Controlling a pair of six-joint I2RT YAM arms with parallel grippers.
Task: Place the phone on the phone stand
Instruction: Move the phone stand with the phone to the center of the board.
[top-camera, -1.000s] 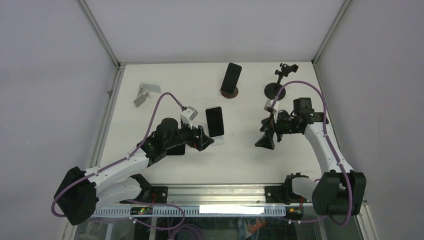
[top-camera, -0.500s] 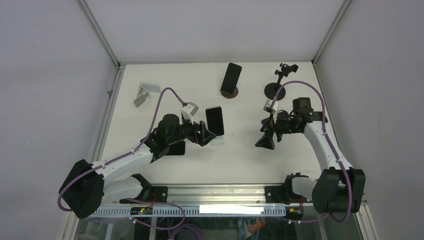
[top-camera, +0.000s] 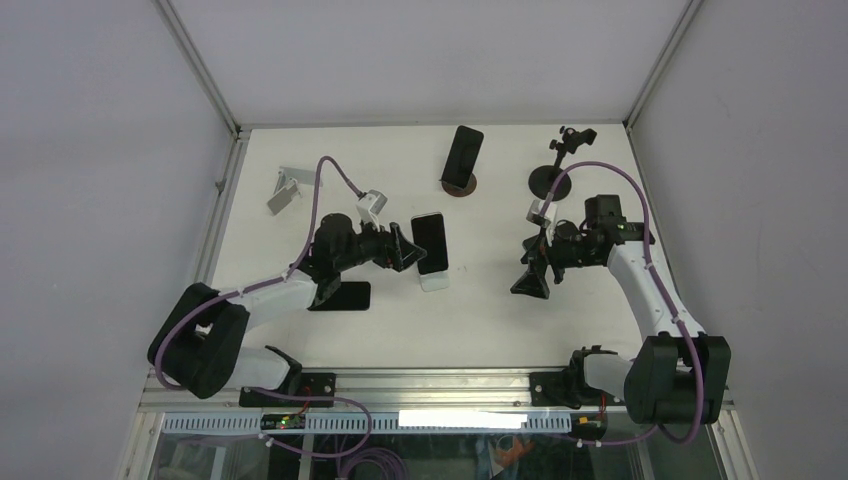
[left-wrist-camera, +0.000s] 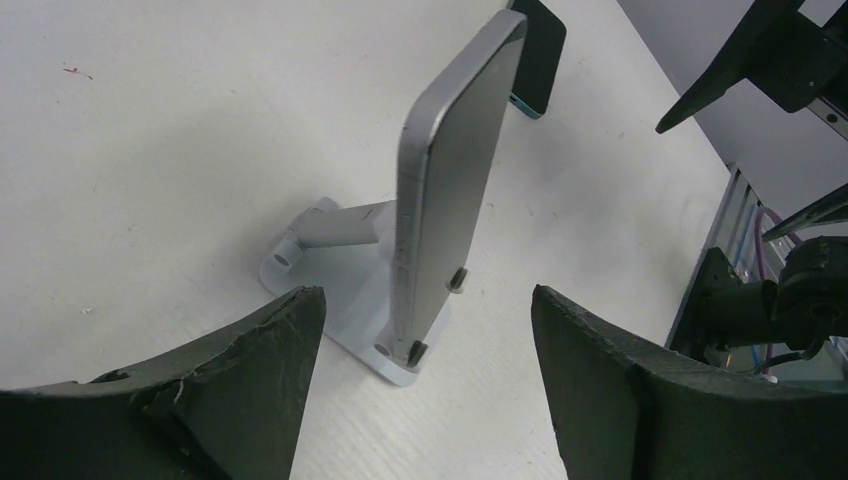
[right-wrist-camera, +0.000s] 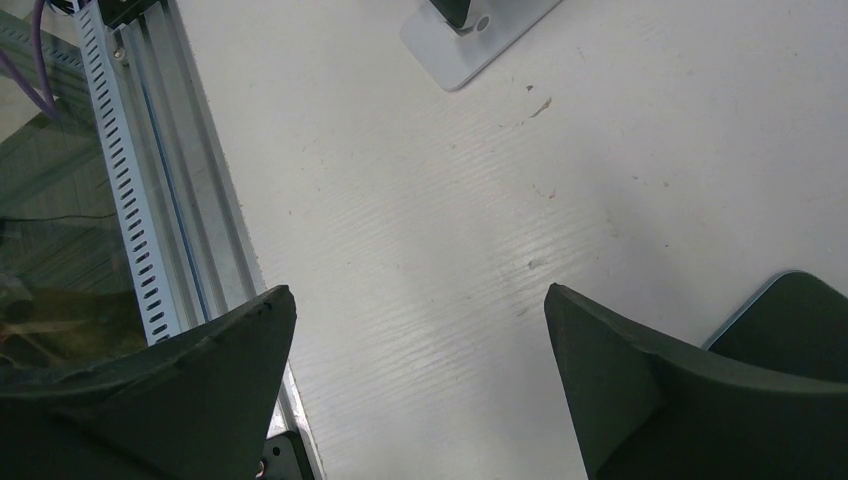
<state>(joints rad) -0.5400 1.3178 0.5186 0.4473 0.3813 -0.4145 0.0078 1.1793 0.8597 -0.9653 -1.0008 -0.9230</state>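
Shifted toward 12 o'clock, the left fingers are held wide and empty; the upright phone is seen at 3 o'clock.

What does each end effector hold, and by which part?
Nothing. The left end effector is open; the phone stands untouched on the phone stand. The right end effector is open too.

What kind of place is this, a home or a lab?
Most likely a robotics lab test cell: a white table boxed in by grey panels on aluminium posts, a left arm and right arm bolted to a metal rail, and phones and phone stands set out.
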